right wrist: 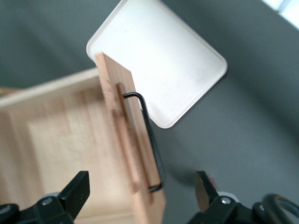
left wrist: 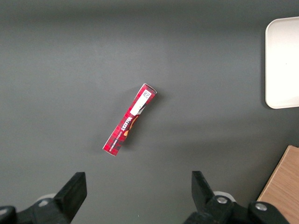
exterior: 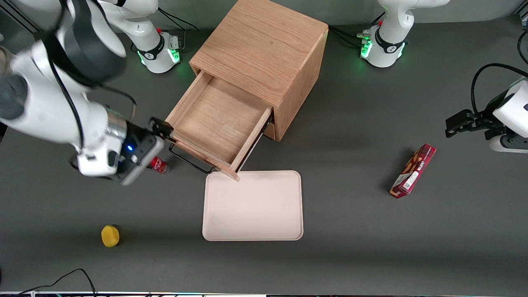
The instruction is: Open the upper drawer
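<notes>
The upper drawer (exterior: 214,123) stands pulled well out of the cabinet (exterior: 264,53) near the bench's middle, its black handle (right wrist: 150,140) running lengthwise between the gripper's (exterior: 159,128) spread fingers (right wrist: 77,189), which pinch nothing.

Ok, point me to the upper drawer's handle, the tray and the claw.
upper drawer handle (right wrist: 152,135), right wrist view, middle of the black bar.
tray (exterior: 253,206), front view, bare centre.
claw (right wrist: 142,193), right wrist view, open, midway between fingertips, over the drawer front.

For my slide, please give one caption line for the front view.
Upper drawer pulled out of the oak cabinet, open end effector beside its black handle, corner overhanging the beige tray.
</notes>
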{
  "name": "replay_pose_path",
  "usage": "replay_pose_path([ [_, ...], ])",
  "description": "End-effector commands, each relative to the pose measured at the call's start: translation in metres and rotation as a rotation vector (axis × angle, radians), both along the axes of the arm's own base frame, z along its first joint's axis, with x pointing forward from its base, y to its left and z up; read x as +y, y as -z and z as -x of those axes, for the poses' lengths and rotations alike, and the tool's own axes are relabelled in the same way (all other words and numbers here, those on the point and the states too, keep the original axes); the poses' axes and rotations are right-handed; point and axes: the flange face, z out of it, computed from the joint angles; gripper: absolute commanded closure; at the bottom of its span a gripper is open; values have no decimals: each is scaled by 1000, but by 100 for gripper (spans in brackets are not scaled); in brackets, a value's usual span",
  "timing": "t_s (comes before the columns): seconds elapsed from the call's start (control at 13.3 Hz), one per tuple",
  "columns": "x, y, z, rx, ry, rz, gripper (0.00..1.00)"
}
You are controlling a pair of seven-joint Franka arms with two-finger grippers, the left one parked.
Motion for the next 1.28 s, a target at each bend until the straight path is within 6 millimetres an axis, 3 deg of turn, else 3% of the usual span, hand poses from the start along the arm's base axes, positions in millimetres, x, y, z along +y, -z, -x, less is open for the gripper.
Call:
replay_pose_path([
  [0.0, -8, -49, 35, 12, 267, 40, 0],
  [0.3, -25, -79, 62, 80, 737, 110, 0],
  [0.45, -51, -94, 70, 41, 913, 157, 0],
  [0.6, -78, -100, 83, 80, 947, 216, 0],
  [0.83, -100, -94, 108, 99, 977, 276, 0],
  [1.2, -141, -45, 127, 50, 890, 249, 0],
])
